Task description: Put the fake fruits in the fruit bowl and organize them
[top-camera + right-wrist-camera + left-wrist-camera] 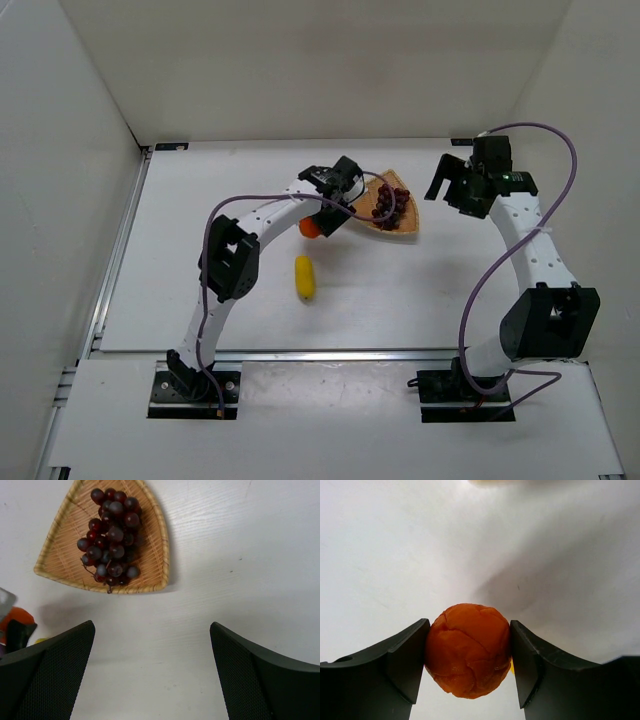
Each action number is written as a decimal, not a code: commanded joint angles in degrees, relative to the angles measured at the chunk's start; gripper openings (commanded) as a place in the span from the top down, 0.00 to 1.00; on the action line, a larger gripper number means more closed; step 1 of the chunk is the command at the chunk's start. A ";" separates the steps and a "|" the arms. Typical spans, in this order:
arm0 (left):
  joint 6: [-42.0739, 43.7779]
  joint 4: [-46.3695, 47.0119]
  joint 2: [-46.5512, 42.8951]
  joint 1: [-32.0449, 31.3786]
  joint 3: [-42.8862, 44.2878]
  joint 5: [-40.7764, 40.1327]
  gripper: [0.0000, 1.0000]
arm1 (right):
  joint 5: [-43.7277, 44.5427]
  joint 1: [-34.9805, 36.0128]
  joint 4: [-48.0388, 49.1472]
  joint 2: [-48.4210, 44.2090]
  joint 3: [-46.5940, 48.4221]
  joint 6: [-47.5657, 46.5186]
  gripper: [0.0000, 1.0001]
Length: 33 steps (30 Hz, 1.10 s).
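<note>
Within the left claw (pixel 468 632) sits a creased orange (pixel 468 652).

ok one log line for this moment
left gripper: shut on orange | right gripper: open, empty | grape bunch: in basket | banana: on table

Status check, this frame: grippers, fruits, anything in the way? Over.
Left gripper shut on round orange fruit. Right gripper open, empty. Dark purple grape bunch in tan wicker basket; yellow banana piece on table. Nothing blocking basket.
</note>
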 commanded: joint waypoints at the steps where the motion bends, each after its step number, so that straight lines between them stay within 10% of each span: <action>1: 2.11 11.23 -8.58 -2.05 3.39 -6.77 0.85 | -0.85 -0.30 3.01 -2.63 -2.98 1.13 0.00; 14: 9.15 22.10 10.32 -3.99 26.06 4.74 0.70 | -1.80 -4.25 3.64 -2.64 -4.30 0.08 0.00; 19: 11.52 23.24 8.73 -3.99 23.25 5.55 0.00 | -2.34 -4.26 3.02 -4.39 -3.78 -1.24 0.00; 26: 11.60 23.24 -2.50 -3.99 21.15 -3.41 0.00 | -2.95 -2.24 3.02 -9.49 -3.25 -2.99 0.00; 33: 11.18 23.24 -23.85 7.68 0.44 -14.58 0.00 | -2.34 22.66 3.02 -4.34 -3.17 -8.11 0.00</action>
